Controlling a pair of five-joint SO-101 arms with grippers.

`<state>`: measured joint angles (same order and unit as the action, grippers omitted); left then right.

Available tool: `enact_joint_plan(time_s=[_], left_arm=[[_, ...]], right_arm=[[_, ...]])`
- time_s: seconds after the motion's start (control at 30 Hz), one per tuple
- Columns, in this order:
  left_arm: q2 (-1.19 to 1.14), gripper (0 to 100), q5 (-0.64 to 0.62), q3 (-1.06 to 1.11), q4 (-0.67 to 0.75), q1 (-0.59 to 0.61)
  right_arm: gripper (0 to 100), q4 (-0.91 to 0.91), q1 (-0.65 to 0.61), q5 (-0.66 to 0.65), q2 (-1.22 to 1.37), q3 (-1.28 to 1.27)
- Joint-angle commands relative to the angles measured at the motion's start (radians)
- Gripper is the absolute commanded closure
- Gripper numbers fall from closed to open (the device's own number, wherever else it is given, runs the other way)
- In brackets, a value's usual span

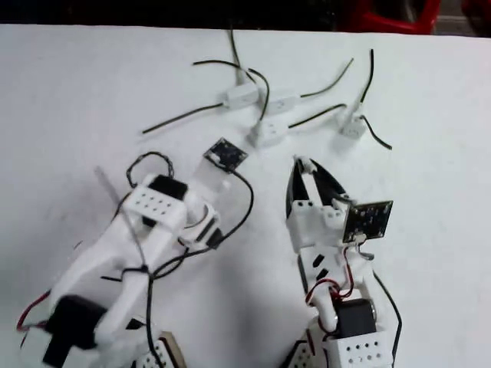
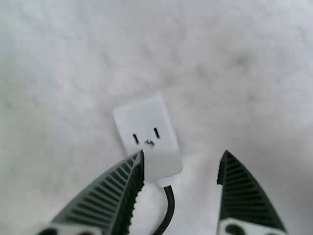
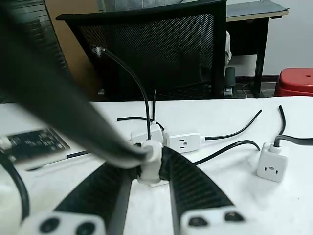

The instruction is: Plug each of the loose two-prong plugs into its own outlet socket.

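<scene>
1. White moulded-plastic outlet socket (image 2: 146, 132): a rectangular block with two slots on its face and a black cord (image 2: 168, 210) leaving one end. It lies flat on the white table top (image 1: 430, 291), just ahead of the left gripper (image 2: 182, 156).
2. Black ribbed jaws of the left gripper stand well apart. One tip is at the socket's edge, and nothing is held.
3. Black-and-white right gripper (image 1: 305, 165) sits low over the table top, near the cluster. A small white block (image 3: 149, 171) shows at its tip. Whether it is clamped on that block or merely in line with it cannot be told.
4. White plastic cord-ends (image 1: 351, 126), several, each with a short black lead, are clustered at the far middle of the table top. Two show slotted faces, so they are sockets. Prongs are not discernible on any.
5. Handling, as judged:
   - The bodies look light, hard-shelled and smooth, and are likely to skate when pushed.
   - The leads look stiff and springy and may twist a body out of line.
   - The best hold is across the flat sides of the body, clear of face and lead, with the socket braced by the other arm.
6. Surface: smooth, matt, flat.
7. Room: a black mesh-backed chair (image 3: 156, 49), a red stool (image 3: 296, 81) and a dark desk (image 3: 249, 12) stand beyond the table.
</scene>
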<state>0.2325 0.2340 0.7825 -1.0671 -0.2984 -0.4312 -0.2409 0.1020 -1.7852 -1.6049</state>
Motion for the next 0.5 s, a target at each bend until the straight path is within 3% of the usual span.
enact_joint_plan(time_s=[0.0,0.17,0.3,0.47], left_arm=[[-0.113,71,-0.012,-0.054,0.094,0.019],[-0.137,69,0.005,-0.135,0.069,0.177],[-0.137,69,0.13,-0.166,0.068,0.332],[-0.131,69,0.201,-0.233,0.066,0.481]], right_arm=[[98.1,0.015,0.013,0.006,-0.004,0.008],[98.1,0.013,0.013,0.006,-0.004,0.006],[98.1,0.013,0.013,0.003,-0.004,0.006],[98.1,0.013,0.007,0.0,-0.004,0.006]])
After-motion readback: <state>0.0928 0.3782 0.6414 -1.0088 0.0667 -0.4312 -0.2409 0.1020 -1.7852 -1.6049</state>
